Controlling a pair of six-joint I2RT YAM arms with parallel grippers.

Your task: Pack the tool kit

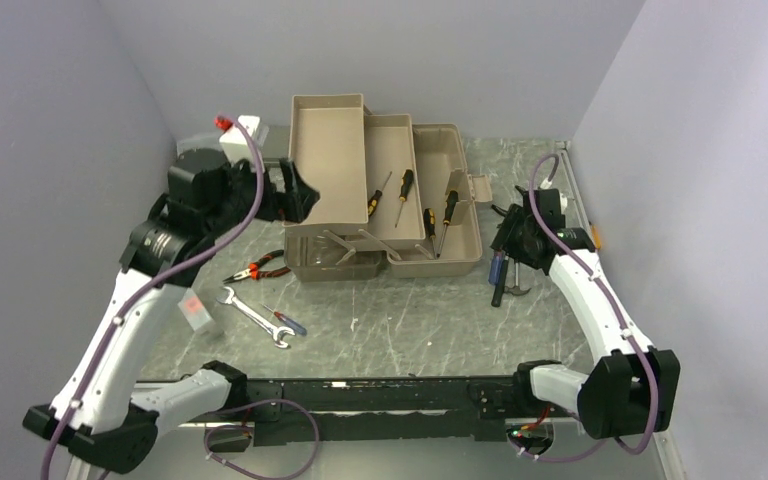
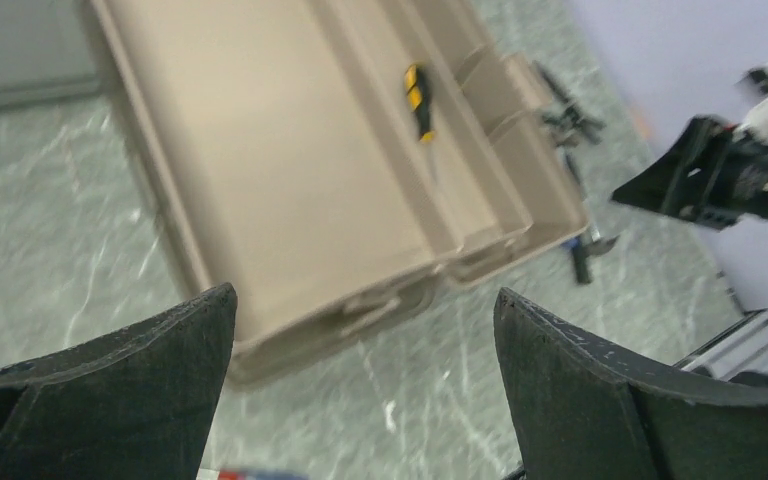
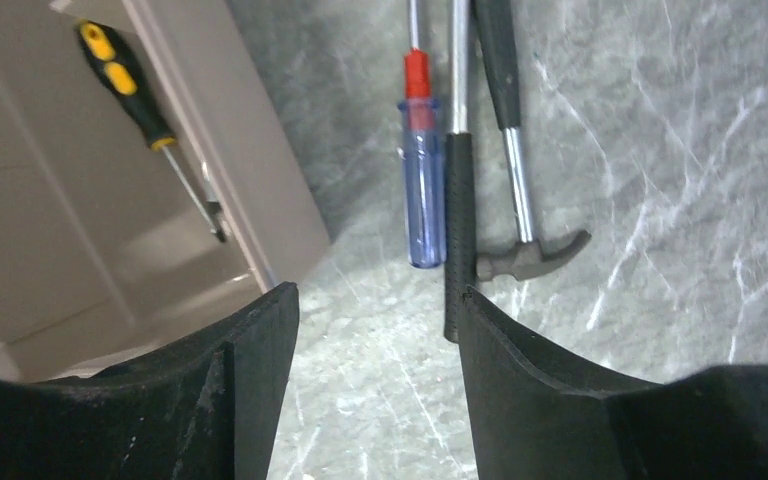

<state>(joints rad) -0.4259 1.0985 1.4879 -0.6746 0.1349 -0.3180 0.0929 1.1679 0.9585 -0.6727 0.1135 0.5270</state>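
The taupe toolbox (image 1: 380, 190) stands open at the table's back middle, trays folded out, with several yellow-handled screwdrivers (image 1: 403, 190) in them. My left gripper (image 1: 300, 195) is open and empty at the box's left edge; its wrist view shows the empty tray (image 2: 290, 170) and one screwdriver (image 2: 418, 90). My right gripper (image 1: 508, 238) is open and empty to the right of the box, above a blue-handled screwdriver (image 3: 422, 195), a black-handled tool (image 3: 458, 230) and a small claw hammer (image 3: 532, 255) lying on the table. Orange-handled pliers (image 1: 258, 268) lie left of the box.
A silver wrench (image 1: 252, 316) and a small blue-red tool (image 1: 287, 321) lie at front left. A white-red piece (image 1: 197, 312) lies near the left arm. A grey case (image 1: 200, 143) sits at back left. Grey walls close in three sides.
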